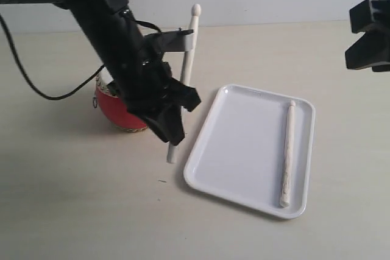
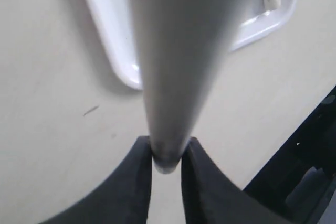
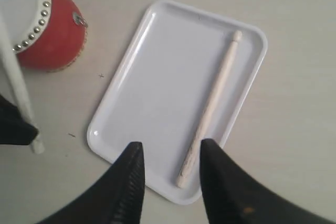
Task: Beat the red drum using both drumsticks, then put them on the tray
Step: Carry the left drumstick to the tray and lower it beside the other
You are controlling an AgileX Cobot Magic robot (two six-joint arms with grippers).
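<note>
My left gripper (image 1: 172, 127) is shut on a pale drumstick (image 1: 186, 71) that stands nearly upright, its round tip (image 1: 196, 9) up, between the red drum (image 1: 116, 111) and the white tray (image 1: 244, 144). The left wrist view shows this drumstick (image 2: 181, 51) clamped between the jaws of the left gripper (image 2: 167, 156), with the tray (image 2: 113, 40) beyond. The second drumstick (image 1: 287, 153) lies along the tray's right side. My right gripper (image 1: 367, 35) hangs high at the right, open and empty. In the right wrist view the right gripper (image 3: 168, 153) looks down on the tray (image 3: 157, 77), the lying drumstick (image 3: 210, 114) and the drum (image 3: 50, 30).
A black cable (image 1: 36, 86) loops over the beige table left of the drum. A dark edge (image 2: 310, 166) shows at one side of the left wrist view. Bare table lies in front of the tray and drum.
</note>
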